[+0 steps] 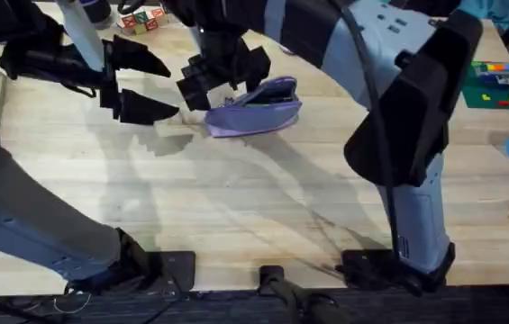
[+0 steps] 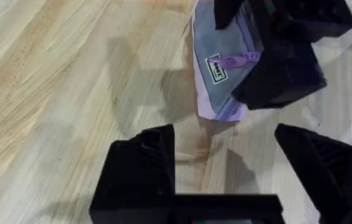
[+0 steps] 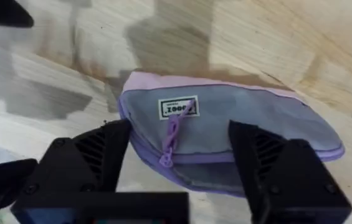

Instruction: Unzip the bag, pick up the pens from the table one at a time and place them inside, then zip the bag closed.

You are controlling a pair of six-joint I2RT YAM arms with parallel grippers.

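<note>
Judging by how things lie, the zipper pull (image 3: 171, 140) is the weak spot: it is a thin tab lying flat on soft cloth, so fingers closing a little off it could pinch only fabric or slide past. With nothing pinning the bag (image 1: 256, 110), a tug along the zipper might also drag the whole pouch across the table (image 1: 236, 198) instead of closing it.

On the overhead view the bag lies a little toward the table's far side, at about 12 o'clock from the middle. The right gripper (image 3: 179, 146) hangs over its end, fingers spread wide to either side of the pull and label, clasping nothing; whether the tips touch the cloth I cannot tell. The left gripper (image 2: 225, 155) waits at about 9 o'clock from the bag, just beside it, likewise spread wide and empty above bare wood. No pens can be made out here.
</note>
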